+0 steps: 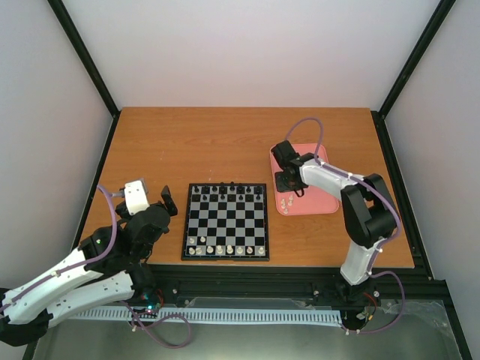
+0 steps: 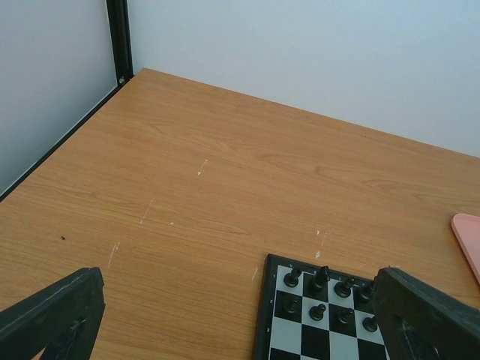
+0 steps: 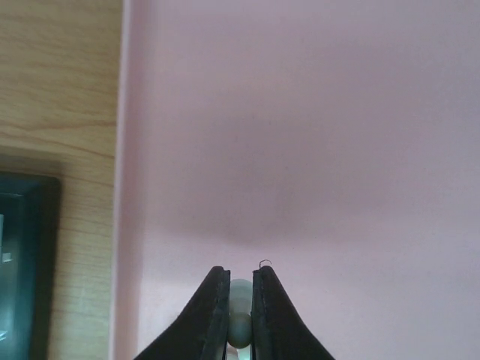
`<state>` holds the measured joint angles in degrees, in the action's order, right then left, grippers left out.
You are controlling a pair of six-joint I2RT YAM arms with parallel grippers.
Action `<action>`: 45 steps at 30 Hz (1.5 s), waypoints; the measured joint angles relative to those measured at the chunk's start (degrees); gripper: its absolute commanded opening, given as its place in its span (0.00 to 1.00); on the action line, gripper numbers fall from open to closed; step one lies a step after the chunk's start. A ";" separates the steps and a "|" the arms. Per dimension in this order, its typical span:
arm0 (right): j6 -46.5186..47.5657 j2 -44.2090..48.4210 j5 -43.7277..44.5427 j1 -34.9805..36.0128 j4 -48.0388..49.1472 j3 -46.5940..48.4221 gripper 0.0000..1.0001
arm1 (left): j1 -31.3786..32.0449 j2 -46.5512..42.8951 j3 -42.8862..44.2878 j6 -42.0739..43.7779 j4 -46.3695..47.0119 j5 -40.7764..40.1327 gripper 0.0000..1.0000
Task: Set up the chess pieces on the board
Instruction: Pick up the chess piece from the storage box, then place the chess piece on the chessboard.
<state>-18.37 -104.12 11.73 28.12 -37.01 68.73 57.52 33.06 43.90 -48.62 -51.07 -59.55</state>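
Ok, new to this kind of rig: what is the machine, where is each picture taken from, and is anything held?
A left arm and a right arm are bolted at the near edge of a wooden table; each ends in a two-finger gripper. The wide picture looks down from above and behind them; the other two come from cameras on the wrists. On the table lie a chessboard, with black pieces along its far side and cream-white chess pieces along its near side, and a pink tray with a few more white ones. The left gripper is open and empty. The right gripper, over the tray, is shut on a white piece.
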 measured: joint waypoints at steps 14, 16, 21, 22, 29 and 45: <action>0.07 11.37 -1.42 13.55 -3.13 1.57 0.04 | 0.00 1.31 -0.04 -0.22 -0.11 -0.57 1.00; 0.11 11.45 -2.32 17.77 -3.30 2.40 0.04 | 0.00 1.62 -0.04 -0.33 -0.24 -0.72 1.00; -0.15 11.26 -4.50 23.78 -3.23 2.84 0.04 | 0.00 2.10 -0.02 -0.79 -0.94 -1.05 1.00; -0.24 11.02 -4.90 24.44 -3.19 2.91 0.04 | 0.00 2.21 -0.02 -0.92 -1.36 -1.22 1.00; -0.55 3.43 -6.97 32.13 -3.23 7.98 0.04 | 0.00 2.29 -0.02 -1.40 -2.43 -1.68 1.00; -0.81 -6.34 -11.06 40.54 -5.01 16.35 0.04 | 0.00 2.23 -0.02 -1.77 -2.78 -1.68 1.00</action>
<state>-19.18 -110.45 0.67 68.66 -42.02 85.08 57.52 35.29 43.88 -50.39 -53.84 -61.23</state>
